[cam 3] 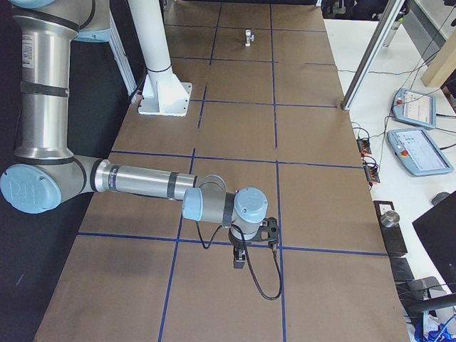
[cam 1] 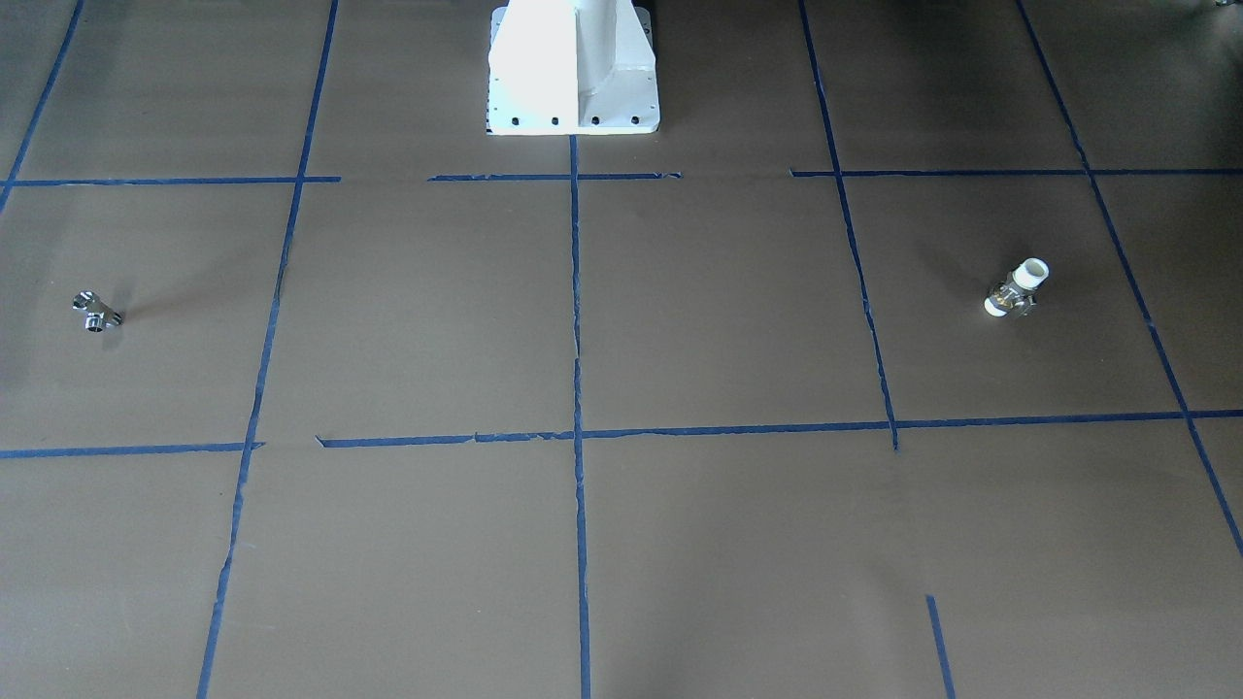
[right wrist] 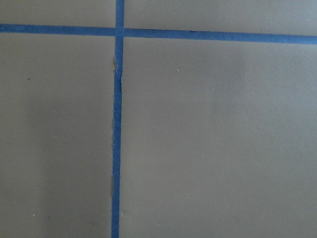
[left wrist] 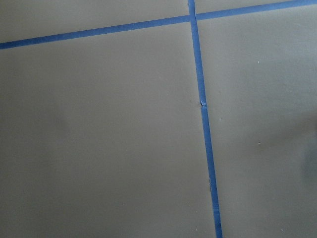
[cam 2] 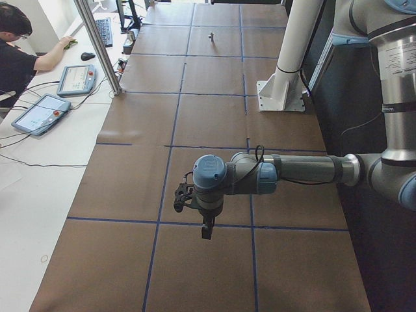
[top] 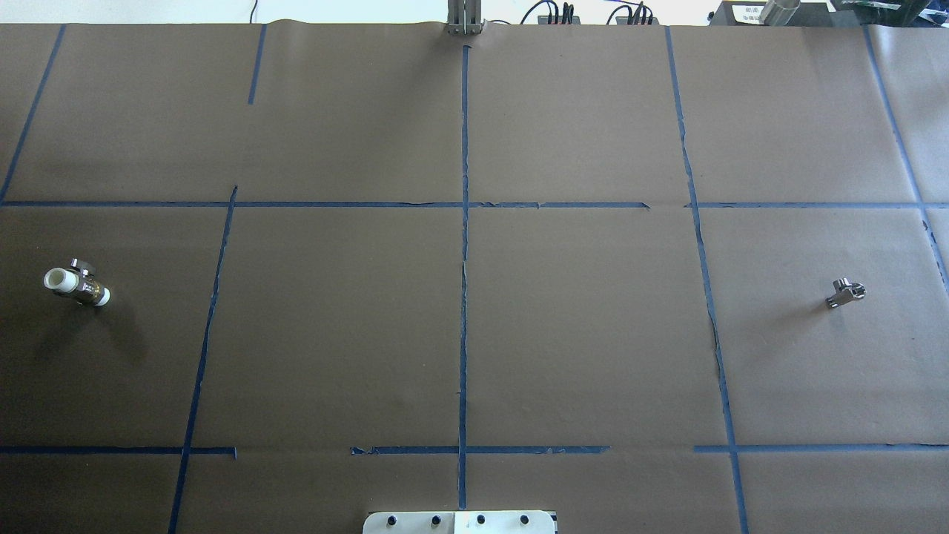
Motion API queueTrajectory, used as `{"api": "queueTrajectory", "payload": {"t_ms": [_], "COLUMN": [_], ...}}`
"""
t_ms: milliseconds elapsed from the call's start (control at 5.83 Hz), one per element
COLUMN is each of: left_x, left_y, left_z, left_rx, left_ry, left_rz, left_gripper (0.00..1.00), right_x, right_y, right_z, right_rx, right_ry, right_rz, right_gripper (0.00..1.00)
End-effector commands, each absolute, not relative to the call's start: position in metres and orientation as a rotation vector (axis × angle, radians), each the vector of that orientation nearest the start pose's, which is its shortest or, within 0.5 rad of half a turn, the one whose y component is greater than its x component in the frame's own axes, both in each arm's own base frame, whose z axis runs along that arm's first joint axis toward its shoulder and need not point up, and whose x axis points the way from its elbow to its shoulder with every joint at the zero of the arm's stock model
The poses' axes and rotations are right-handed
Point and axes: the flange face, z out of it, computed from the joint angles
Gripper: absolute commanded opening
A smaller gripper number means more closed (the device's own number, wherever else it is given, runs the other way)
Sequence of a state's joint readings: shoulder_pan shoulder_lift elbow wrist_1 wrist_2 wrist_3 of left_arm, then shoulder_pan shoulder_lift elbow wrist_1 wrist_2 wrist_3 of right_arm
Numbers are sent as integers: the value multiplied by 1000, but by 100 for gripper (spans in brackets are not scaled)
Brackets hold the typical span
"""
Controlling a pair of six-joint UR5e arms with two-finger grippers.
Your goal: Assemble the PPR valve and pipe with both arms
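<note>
The PPR valve (cam 1: pixel 1017 288), white tube ends on a brass middle, lies on the brown paper on my left side; it also shows in the overhead view (top: pixel 76 285) and far off in the exterior right view (cam 3: pixel 247 35). The pipe (cam 1: pixel 95 312), a small chrome T-piece, lies on my right side (top: pixel 844 292) and far off in the exterior left view (cam 2: pixel 211 36). My left gripper (cam 2: pixel 207 234) and right gripper (cam 3: pixel 239 263) point down above the table and show only in the side views, so I cannot tell whether they are open or shut. Both wrist views show only paper and tape.
The white robot pedestal (cam 1: pixel 573 68) stands at the table's middle edge (top: pixel 460 521). Blue tape lines (top: pixel 464 245) grid the paper. An operator (cam 2: pixel 19 45) and teach pendants (cam 2: pixel 40 112) are beside the table, and a metal post (cam 2: pixel 97 45) stands at its edge.
</note>
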State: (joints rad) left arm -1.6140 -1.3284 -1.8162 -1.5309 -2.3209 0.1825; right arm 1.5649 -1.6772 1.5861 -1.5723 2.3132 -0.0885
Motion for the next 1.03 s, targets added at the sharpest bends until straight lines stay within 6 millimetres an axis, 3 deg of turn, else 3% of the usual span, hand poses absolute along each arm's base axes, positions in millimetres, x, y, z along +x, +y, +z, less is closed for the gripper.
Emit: {"api": "queueTrajectory", "payload": {"t_ms": [0, 343, 514, 686, 857], "left_x": [-79, -75, -74, -75, -67], "left_y": [-385, -386, -415, -459, -480], "left_z": [645, 645, 623, 584, 566], "left_rx": [56, 53, 131, 245, 280], "left_ry": [747, 743, 740, 728, 731], "left_rz": [132, 138, 170, 213, 246], "left_gripper": [100, 100, 100, 100, 100], "right_x": [63, 63, 63, 63, 63], "right_y": [-440, -448, -452, -455, -455], "right_z": [701, 695, 692, 690, 690], "right_rx": [-55, -42, -34, -30, -30], "right_ry": [-745, -744, -744, -744, -744], "right_rz": [-56, -61, -64, -66, -66], "right_gripper": [100, 100, 100, 100, 100]}}
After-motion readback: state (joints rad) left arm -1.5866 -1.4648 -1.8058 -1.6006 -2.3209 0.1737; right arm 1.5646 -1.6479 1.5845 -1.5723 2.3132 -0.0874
